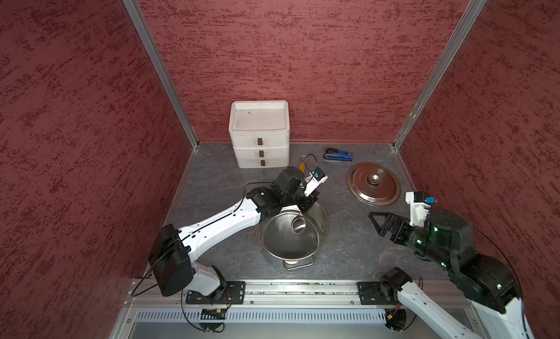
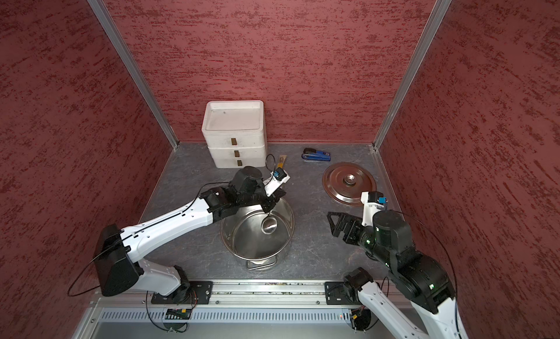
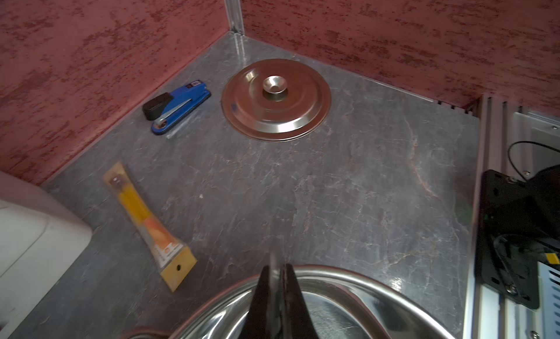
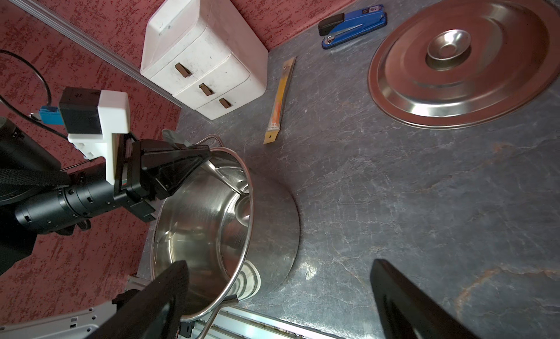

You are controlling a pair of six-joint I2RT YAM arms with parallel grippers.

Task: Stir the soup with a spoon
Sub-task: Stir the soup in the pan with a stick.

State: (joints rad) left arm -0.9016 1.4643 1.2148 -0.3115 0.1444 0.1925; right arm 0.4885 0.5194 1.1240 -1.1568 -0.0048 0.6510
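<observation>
The left gripper (image 1: 304,208) hangs over the far rim of the steel pot (image 1: 278,243), its jaws pinched together on the slim handle of the metal ladle (image 1: 298,226). In the left wrist view the two black fingers (image 3: 260,292) press almost flat against each other with only the thin strip of handle between them. From that grip the ladle slants down into the pot, so its small round bowl sits below the gripper and inside the pot wall, as both top views show (image 2: 268,224). I cannot tell whether the bowl touches the pot floor. The pot looks bare and shiny inside, with no liquid visible.

The right gripper (image 1: 374,222) hovers above the grey table (image 1: 348,249) with its jaws spread wide and nothing between them. It points toward the pot but stands apart from it and touches nothing. The flat steel lid (image 1: 360,189) lies on the table just beyond this gripper, toward the back wall.

Past the left gripper, nearer the back wall, lie an orange-yellow stick (image 3: 148,222) and a blue stapler (image 1: 338,155), with a white drawer unit (image 1: 260,134) beside them.
</observation>
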